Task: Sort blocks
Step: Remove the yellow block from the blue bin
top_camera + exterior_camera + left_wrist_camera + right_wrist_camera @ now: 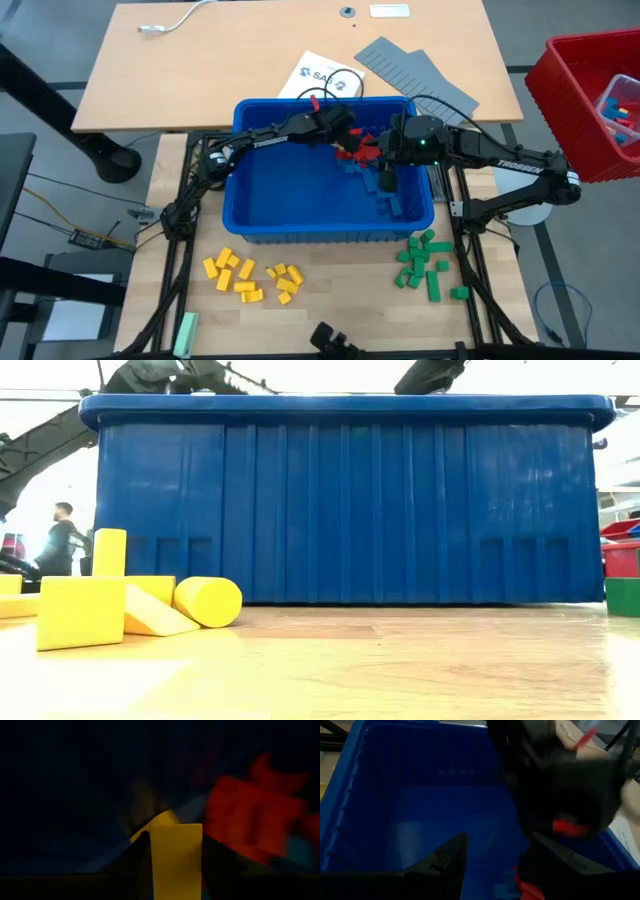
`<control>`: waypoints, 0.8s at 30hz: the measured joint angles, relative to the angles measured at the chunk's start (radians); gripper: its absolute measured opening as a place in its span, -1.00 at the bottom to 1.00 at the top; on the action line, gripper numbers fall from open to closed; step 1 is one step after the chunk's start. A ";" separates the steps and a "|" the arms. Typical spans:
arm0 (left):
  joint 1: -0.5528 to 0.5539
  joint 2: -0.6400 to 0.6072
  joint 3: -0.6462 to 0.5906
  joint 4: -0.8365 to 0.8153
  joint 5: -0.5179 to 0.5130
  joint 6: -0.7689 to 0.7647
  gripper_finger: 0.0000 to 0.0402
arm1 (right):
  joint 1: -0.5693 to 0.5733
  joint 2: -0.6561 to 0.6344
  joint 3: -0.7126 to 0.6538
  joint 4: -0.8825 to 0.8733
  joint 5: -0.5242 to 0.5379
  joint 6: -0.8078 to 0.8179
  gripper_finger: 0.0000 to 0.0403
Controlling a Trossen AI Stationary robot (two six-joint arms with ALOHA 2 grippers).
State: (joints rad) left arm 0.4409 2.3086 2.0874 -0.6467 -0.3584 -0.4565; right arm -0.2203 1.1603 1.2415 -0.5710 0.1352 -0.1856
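My left arm reaches down into the blue bin (262, 190), my right gripper is above it. My left gripper (175, 865) pinches a yellow block (176, 857) beside red blocks (357, 150). My right gripper (495, 865) hangs spread, holding nothing. About twelve yellow blocks (252, 277) and twelve green blocks (425, 262) sit in separate groups on the wooden table (330, 285).

The high view looks straight down on the whole table (300, 80), with the bin (290, 195) at centre. The low view sits at tabletop height, back from the bin, facing its outer wall. Both wrist views look from close range into the bin (395, 795), the left one nearly at the blocks (176, 855).
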 joint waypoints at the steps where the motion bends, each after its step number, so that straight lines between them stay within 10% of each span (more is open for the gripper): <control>1: -0.012 -0.014 0.017 -0.008 0.000 0.021 -0.27 | 0.000 0.000 0.000 -0.003 0.000 0.000 -0.01; 11: -0.191 -0.184 0.245 -0.450 -0.059 0.189 -0.27 | 0.000 -0.011 0.000 -0.162 0.001 -0.033 -0.01; 24: -0.514 -0.441 0.251 -0.882 -0.066 -0.048 -0.28 | 0.001 -0.021 0.000 -0.181 -0.005 0.008 -0.01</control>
State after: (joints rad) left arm -0.0735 1.8676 2.3386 -1.5285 -0.4246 -0.5042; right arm -0.2195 1.1393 1.2411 -0.7525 0.1302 -0.1780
